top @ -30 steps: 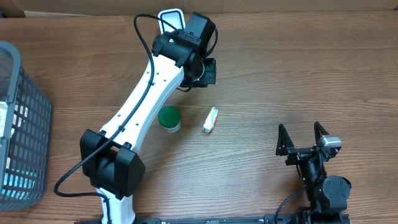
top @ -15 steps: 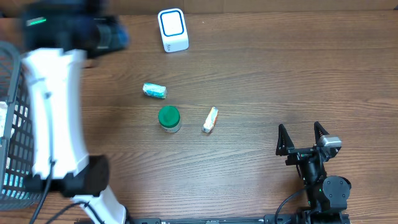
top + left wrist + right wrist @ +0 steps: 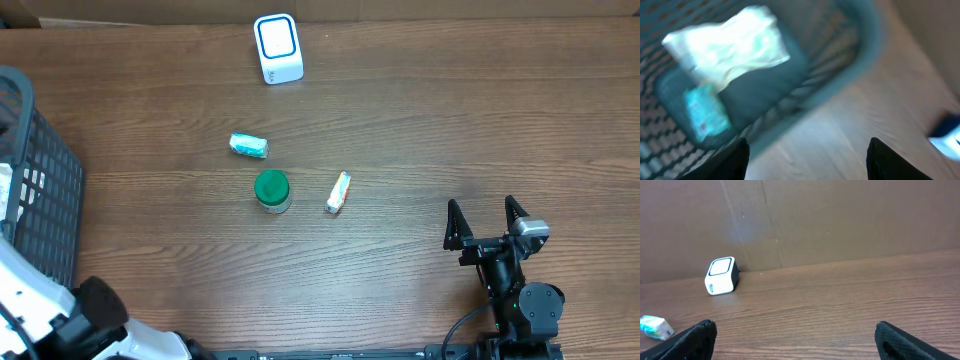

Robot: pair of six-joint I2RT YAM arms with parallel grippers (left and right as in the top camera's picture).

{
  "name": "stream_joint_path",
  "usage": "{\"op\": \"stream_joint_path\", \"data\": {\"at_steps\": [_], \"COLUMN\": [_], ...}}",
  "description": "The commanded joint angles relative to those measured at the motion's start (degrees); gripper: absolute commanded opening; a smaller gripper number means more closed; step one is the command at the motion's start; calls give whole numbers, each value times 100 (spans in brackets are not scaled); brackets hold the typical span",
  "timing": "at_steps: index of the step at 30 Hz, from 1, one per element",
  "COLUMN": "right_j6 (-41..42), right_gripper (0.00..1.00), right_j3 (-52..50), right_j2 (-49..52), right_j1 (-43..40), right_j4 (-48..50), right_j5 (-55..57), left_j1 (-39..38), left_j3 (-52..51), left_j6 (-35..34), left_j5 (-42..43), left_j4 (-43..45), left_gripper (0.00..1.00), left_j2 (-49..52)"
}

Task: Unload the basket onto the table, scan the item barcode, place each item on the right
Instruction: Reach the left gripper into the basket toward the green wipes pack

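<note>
The white and blue barcode scanner (image 3: 278,47) stands at the table's far edge; the right wrist view also shows the scanner (image 3: 720,275). A teal packet (image 3: 249,146) lies on the wood in front of it. A green-lidded jar (image 3: 272,190) and a small stick-shaped pack (image 3: 339,192) sit nearer the middle. My left gripper (image 3: 807,165) is open and empty, seen blurred above the basket (image 3: 865,55). Only part of the left arm (image 3: 45,315) shows overhead, at the bottom left. My right gripper (image 3: 487,225) rests open at the front right, holding nothing.
The dark mesh basket (image 3: 55,210) stands at the left edge, holding a white bag (image 3: 735,45) and a teal pack (image 3: 702,112). A brown cardboard wall (image 3: 840,220) rises behind the scanner.
My left gripper opened. The left arm swung left and up, toward the basket. The right arm stayed still.
</note>
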Motion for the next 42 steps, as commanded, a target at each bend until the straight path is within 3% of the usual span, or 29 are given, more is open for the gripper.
{"op": "stream_joint_path", "data": {"at_steps": [1,10,16,22,26,31,42], "right_j6": [-7,-7,-7,-7,-7,-7,-7], "right_gripper": [100,100,100,100,100,100,100], "right_j3": [-68,-68,-68,-68,-68,-68,-68], "right_j2": [-57,-57,-57,-57,-57,-57,-57], "right_j1": [20,20,20,20,20,20,20], "right_j4": [31,31,31,31,31,31,31], "right_j5": [50,50,48,48,50,48,50], "left_j1": [501,1528,1790,1943,1989,1989,1991], "left_j3": [-494,-2361,-3864,-5292,-6002,-6349,-6356], "left_j6": [-323,-267,-264,-264,109,293,422], "left_j5": [-269,-479,-739,-975,-994,-994,-1357], "left_j4": [26,861,1633,2616,3368,3952,4299], "left_gripper": [63,65,66,91,92,90,86], "left_j2": [50,57,57,83,179,308,315]}}
